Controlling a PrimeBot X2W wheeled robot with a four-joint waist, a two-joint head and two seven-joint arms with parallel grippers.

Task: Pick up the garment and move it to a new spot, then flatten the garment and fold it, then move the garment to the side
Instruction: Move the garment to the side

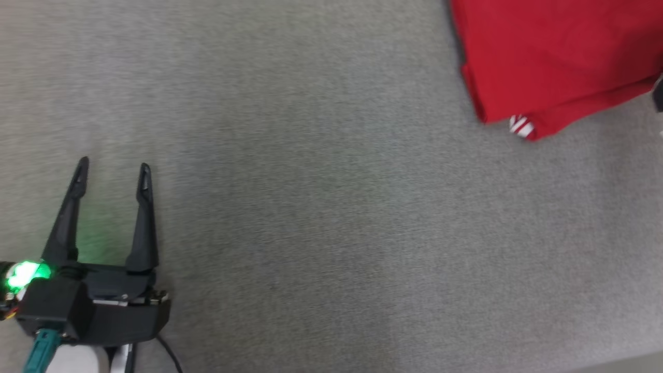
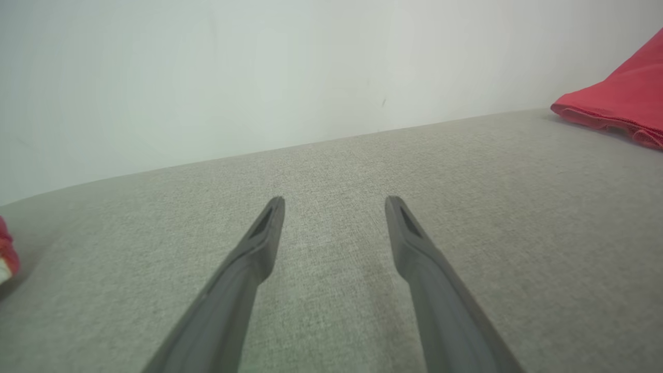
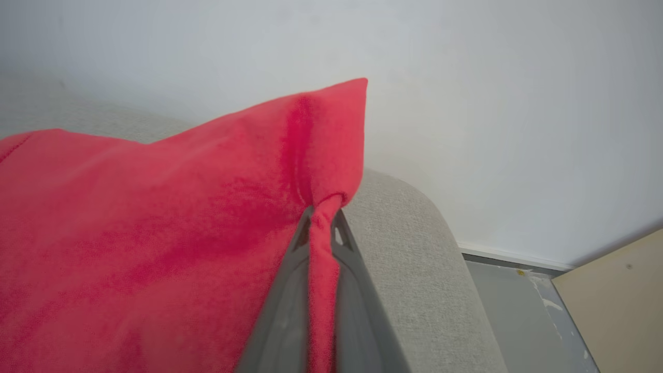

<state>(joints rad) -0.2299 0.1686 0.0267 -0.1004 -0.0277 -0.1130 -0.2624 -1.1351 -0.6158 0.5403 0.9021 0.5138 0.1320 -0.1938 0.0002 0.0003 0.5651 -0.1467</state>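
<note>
The garment (image 1: 549, 57) is red cloth, folded, with a white-striped tag at its near corner, lying at the head view's upper right. In the right wrist view my right gripper (image 3: 322, 217) is shut on an edge of the garment (image 3: 155, 233), and the cloth rises as a lifted fold above the fingertips. My left gripper (image 1: 111, 173) stands open at the lower left of the head view, over bare grey fabric, far from the garment. The left wrist view shows its gripper (image 2: 334, 207) with nothing between the fingers, and the garment (image 2: 616, 103) far off at the right.
The grey fabric surface (image 1: 321, 207) spreads across the middle. A pale wall (image 2: 259, 67) stands behind it. In the right wrist view the surface's rounded edge (image 3: 430, 248) drops to a grey floor (image 3: 523, 311) with a beige panel (image 3: 611, 290). A small red-and-white thing (image 2: 6, 254) lies at the left wrist view's left edge.
</note>
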